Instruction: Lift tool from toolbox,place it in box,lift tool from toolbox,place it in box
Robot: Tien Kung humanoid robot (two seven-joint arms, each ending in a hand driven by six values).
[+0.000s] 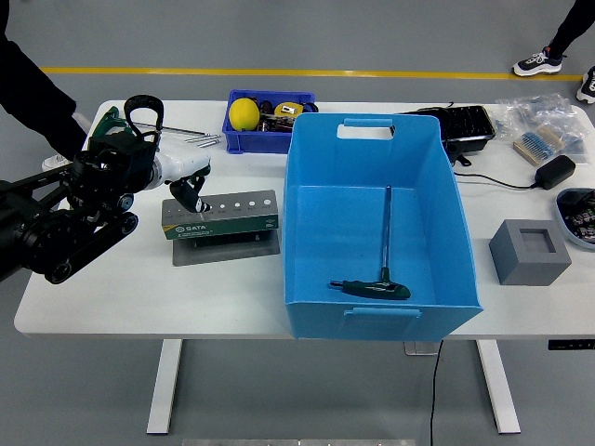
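A green tool holder (221, 217) with a row of holes stands on a grey plate (225, 249) at the table's left. My left hand (189, 190) reaches down onto the holder's left end. Its fingers are curled around what looks like a black tool handle there, and the shaft below is mostly hidden. The large blue box (376, 223) stands in the middle of the table. A T-handle wrench (378, 282) lies on its floor near the front wall. My right arm does not show.
A small blue bin (267, 130) with a yellow ball (244, 113) stands behind the holder. Metal rods (191, 140) and a green-black tool (125, 119) lie at the back left. A grey block (528, 251), a charger (553, 170) and a black tray (460, 125) are at the right. A person's dark clothing (28, 84) is at the top left.
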